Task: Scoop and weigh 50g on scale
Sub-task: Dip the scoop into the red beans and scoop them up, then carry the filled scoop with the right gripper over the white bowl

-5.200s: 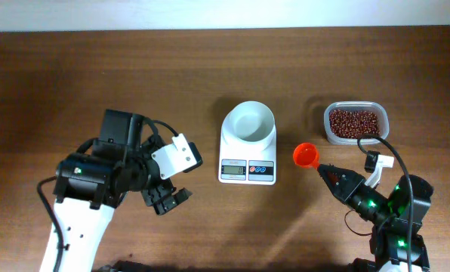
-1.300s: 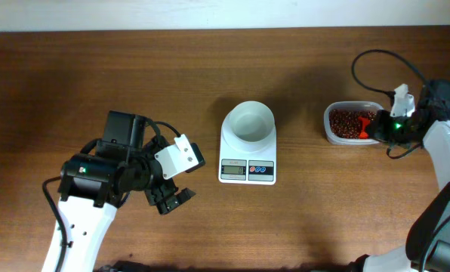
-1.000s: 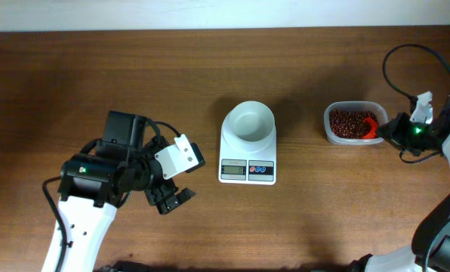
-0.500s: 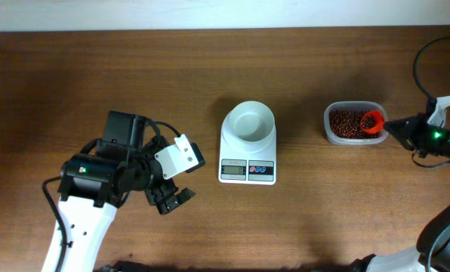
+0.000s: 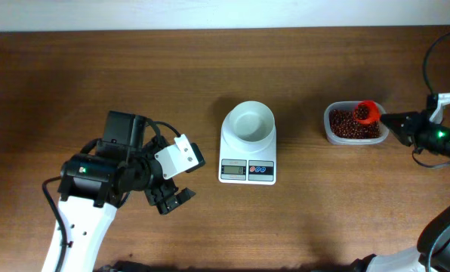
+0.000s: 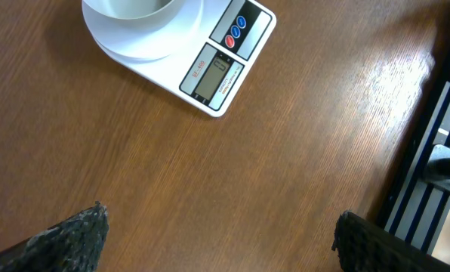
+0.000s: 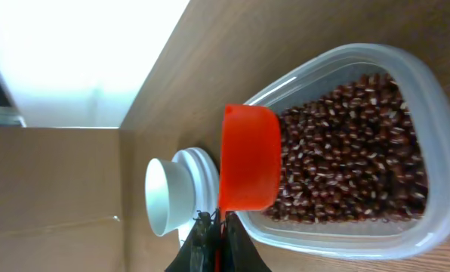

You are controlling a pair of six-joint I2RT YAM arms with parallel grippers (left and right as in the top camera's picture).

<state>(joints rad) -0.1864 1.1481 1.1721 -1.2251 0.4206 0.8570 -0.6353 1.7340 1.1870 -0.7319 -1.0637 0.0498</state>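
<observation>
The white scale (image 5: 248, 151) with its round white bowl (image 5: 251, 121) stands mid-table; it also shows in the left wrist view as the scale (image 6: 210, 57). My right gripper (image 5: 391, 121) is shut on the handle of an orange scoop (image 5: 365, 112), which hangs over the clear tub of red-brown beans (image 5: 353, 125). In the right wrist view the scoop (image 7: 248, 166) is seen from outside, above the beans (image 7: 346, 159), with the bowl (image 7: 168, 198) behind; what the cup holds is hidden there. My left gripper (image 6: 217, 238) hovers open over bare table, left of the scale.
The left arm (image 5: 104, 177) fills the table's left front. A cable (image 5: 436, 45) loops above the right arm at the right edge. The table's far edge runs along a white wall (image 5: 225, 11).
My right gripper has moved right and farther out to the tub and dipped the scoop into the beans, turning its cup up. The left arm has stayed still.
</observation>
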